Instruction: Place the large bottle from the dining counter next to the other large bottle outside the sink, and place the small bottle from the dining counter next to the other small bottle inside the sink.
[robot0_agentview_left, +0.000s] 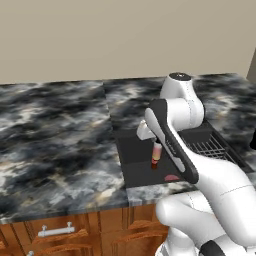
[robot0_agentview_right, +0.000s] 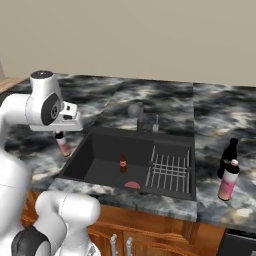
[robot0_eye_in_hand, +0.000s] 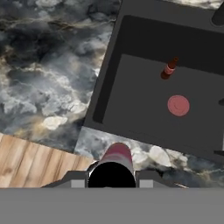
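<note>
- Hanging from the gripper in the right base view is the small pale pink-orange bottle, upright, above the counter edge just left of the sink; the jaws are pinched on its dark cap end
- The left base view shows the same bottle partly behind the arm's dark forearm link, its orange base over the sink basin's left part
- The hand view looks straight down the bottle: its dark cap sits between the two fingertips, and the marbled counter and a strip of wood floor lie beneath
- The small red bottle stands upright on the sink floor, near a round pink drain; the hand view shows both, bottle and drain apart from each other
- At the right of the right base view, the tall black bottle and the tall pink bottle stand close together on the counter, right of the sink's wire rack
- The faucet rises behind the sink in the right base view
</note>
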